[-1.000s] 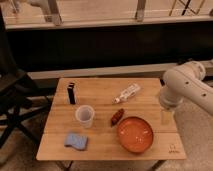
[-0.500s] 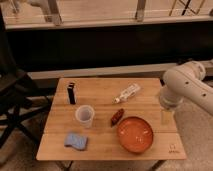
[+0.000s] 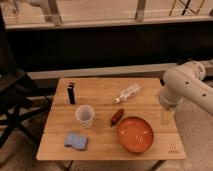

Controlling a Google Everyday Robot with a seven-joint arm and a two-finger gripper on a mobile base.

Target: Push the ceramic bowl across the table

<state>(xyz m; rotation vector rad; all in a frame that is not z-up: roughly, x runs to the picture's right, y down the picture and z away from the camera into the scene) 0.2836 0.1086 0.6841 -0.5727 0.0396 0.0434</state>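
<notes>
The ceramic bowl [image 3: 135,134] is a wide, shallow orange-red dish standing near the front right corner of the light wooden slatted table [image 3: 100,102]. My white arm [image 3: 186,90] reaches in from the right and bends down at the table's right edge. The gripper [image 3: 165,119] hangs there, just right of the bowl and slightly behind it, apart from its rim. Nothing shows in its grasp.
A translucent white cup [image 3: 84,115] stands mid-table, a blue sponge [image 3: 76,140] at the front left, a black upright object [image 3: 72,93] at the back left. A plastic bottle [image 3: 127,93] lies at the back, a small red-brown item [image 3: 117,117] beside the bowl. A dark chair [image 3: 12,95] stands on the left.
</notes>
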